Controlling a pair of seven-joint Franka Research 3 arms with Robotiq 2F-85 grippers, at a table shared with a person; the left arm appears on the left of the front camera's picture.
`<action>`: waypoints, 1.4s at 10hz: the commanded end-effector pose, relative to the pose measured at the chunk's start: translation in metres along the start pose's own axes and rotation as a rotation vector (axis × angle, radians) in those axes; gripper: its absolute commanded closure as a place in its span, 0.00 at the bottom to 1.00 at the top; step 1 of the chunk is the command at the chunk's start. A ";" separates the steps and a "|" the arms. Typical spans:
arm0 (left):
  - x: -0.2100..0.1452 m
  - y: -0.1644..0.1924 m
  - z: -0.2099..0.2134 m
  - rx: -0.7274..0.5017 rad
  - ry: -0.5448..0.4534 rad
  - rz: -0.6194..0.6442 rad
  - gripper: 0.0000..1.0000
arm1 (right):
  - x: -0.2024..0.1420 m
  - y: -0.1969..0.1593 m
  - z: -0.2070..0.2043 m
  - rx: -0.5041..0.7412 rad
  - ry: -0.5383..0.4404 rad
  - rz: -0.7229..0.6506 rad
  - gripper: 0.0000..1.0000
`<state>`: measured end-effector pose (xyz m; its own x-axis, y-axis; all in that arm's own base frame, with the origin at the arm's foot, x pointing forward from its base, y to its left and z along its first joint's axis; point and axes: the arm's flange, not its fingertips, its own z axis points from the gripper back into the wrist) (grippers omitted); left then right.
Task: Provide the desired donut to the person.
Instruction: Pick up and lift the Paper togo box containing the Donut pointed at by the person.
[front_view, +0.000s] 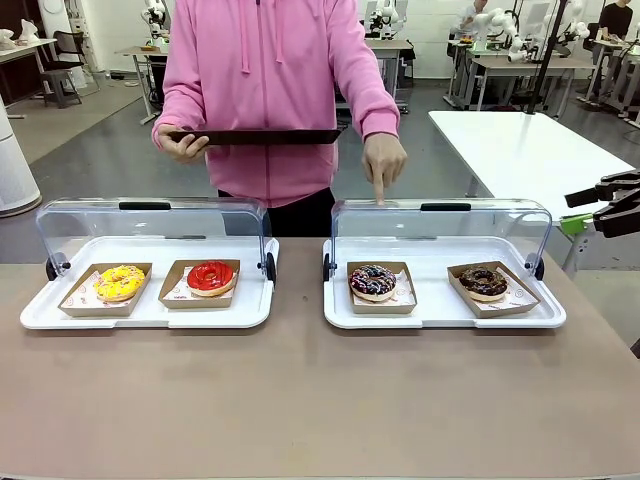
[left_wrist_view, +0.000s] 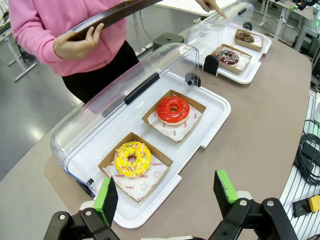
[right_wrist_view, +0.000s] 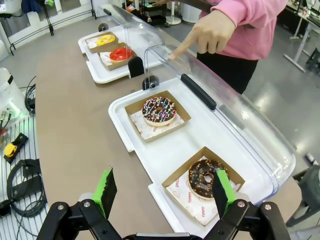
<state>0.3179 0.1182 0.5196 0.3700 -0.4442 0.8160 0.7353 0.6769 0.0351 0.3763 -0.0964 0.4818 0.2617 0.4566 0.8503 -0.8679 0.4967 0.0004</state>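
Note:
Four donuts lie in brown paper trays: yellow (front_view: 120, 283), red (front_view: 211, 277), dark with sprinkles (front_view: 373, 282) and chocolate (front_view: 484, 282). The person (front_view: 270, 90) in a pink hoodie holds a dark tray (front_view: 255, 136) in one hand. The other hand (front_view: 383, 165) points a finger down onto the clear lid behind the sprinkled donut (right_wrist_view: 159, 110). My left gripper (left_wrist_view: 166, 195) hangs open, empty, near the yellow donut (left_wrist_view: 132, 158). My right gripper (right_wrist_view: 165, 192) is open and empty near the chocolate donut (right_wrist_view: 206, 178); it shows at the picture's right edge (front_view: 572, 210).
Two white display trays (front_view: 150, 312) (front_view: 440, 315) stand side by side, their clear hinged lids (front_view: 150, 225) (front_view: 440, 225) raised at the far side. Bare brown tabletop (front_view: 320, 400) lies in front of them. A white table (front_view: 520, 150) stands behind at the right.

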 end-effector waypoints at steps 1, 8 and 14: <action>0.001 -0.001 0.001 -0.001 -0.016 0.000 0.00 | 0.002 -0.001 -0.001 0.000 -0.021 -0.010 0.00; 0.001 -0.001 0.001 -0.001 -0.016 0.000 0.00 | 0.108 0.081 -0.095 0.019 0.358 0.310 0.00; 0.001 -0.001 0.001 -0.001 -0.016 0.000 0.00 | 0.072 0.149 -0.273 0.090 0.677 0.634 0.00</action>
<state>0.3179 0.1173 0.5206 0.3685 -0.4473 0.8149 0.7356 0.6763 0.0386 0.3569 0.2093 0.4123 -0.1295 0.9597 0.2496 -0.9611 -0.0596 -0.2697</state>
